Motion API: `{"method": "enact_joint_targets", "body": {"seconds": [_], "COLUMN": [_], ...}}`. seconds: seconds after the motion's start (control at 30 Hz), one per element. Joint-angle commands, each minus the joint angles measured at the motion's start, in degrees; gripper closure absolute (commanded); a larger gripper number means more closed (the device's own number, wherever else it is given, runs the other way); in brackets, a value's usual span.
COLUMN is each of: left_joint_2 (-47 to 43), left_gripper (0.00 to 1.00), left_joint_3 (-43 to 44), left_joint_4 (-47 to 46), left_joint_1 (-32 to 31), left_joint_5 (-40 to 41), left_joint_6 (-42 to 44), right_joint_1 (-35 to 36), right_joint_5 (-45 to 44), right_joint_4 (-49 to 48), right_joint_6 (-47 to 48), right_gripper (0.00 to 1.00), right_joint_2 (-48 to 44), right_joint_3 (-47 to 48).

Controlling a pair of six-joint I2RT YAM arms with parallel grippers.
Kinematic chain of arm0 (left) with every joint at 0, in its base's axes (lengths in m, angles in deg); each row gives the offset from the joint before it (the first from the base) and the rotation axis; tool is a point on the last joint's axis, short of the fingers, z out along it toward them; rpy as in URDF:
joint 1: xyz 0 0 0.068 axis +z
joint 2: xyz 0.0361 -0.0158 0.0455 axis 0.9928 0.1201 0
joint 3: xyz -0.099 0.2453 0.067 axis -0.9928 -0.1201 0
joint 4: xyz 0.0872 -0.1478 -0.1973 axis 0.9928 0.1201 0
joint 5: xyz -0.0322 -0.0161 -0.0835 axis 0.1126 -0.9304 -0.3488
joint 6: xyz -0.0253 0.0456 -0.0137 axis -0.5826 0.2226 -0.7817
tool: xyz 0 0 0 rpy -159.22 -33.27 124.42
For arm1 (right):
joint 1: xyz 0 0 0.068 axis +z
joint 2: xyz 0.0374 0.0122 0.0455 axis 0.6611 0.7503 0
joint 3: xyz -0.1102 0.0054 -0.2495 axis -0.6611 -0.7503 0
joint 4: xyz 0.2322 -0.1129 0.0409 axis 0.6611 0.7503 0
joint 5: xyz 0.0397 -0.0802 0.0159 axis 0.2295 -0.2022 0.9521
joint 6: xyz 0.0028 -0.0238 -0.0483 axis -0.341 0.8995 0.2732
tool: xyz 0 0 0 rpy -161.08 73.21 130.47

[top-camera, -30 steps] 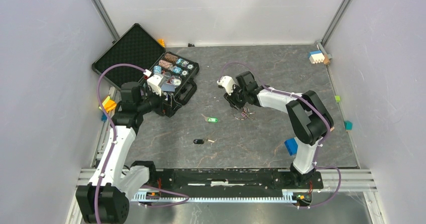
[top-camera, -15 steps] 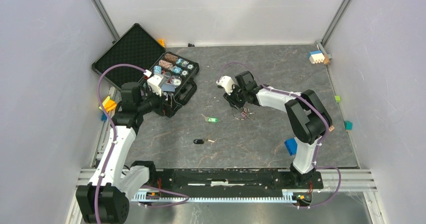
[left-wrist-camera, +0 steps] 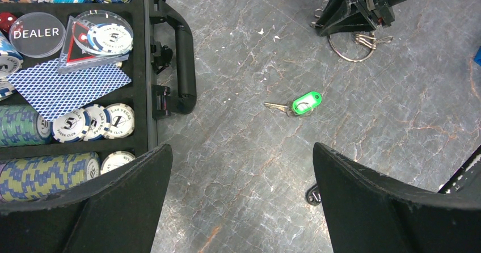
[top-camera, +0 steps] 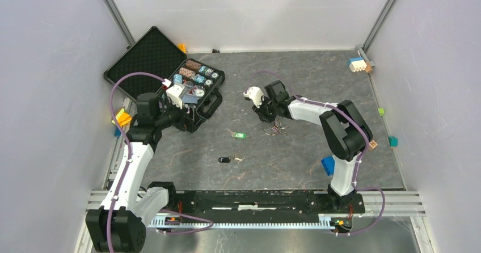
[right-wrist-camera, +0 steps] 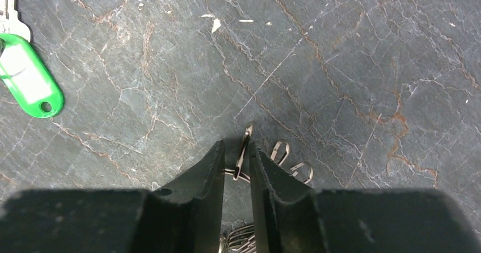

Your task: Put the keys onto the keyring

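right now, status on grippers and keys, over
Left gripper open, empty. Right gripper jaws narrow around keyring, grip unconfirmed. Green key, black key loose on table, off the ring. No obstruction seen.

The tabletop [right-wrist-camera: 340, 66] looked like matt, veined dark stone. The green key [left-wrist-camera: 307, 102] had a glossy plastic head. The keyring [right-wrist-camera: 245, 145] was thin, shiny metal wire. The right claw [right-wrist-camera: 236, 151] had matt black fingers [right-wrist-camera: 198, 196].

The setting was a robotics laboratory cell: white panels [top-camera: 255, 9] in aluminium posts [top-camera: 117, 12] walled the stone-patterned table [top-camera: 317, 77] beyond and beside the jaws, and behind them a slotted rail [top-camera: 391, 199] carried two cabled arms [top-camera: 133, 156].
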Motion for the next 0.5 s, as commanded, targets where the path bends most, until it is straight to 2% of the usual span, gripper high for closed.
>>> {"method": "enact_joint_targets", "body": {"seconds": [0.0, 0.23, 0.47], "left_joint_2": [-0.57, -0.63, 1.94], "left_gripper": [0.0, 0.0, 0.0], "left_joint_3": [-0.04, -0.91, 1.04], "left_joint_4": [-1.48, -2.88, -2.89], "left_joint_1": [-0.05, -0.27, -5.42], "left_joint_5": [-1.74, -2.17, -1.58], "left_joint_6": [2.37, 3.04, 7.73], "right_joint_1": [0.13, -0.75, -0.98], "right_joint_5": [-0.02, 2.68, 16.71], "right_joint_4": [0.4, 1.52, 3.07], "right_joint_6": [1.06, 2.04, 5.39], "right_gripper": [0.77, 1.0, 1.0], "right_joint_2": [0.7, -0.56, -5.73], "right_joint_3": [1.68, 1.77, 0.27]}}
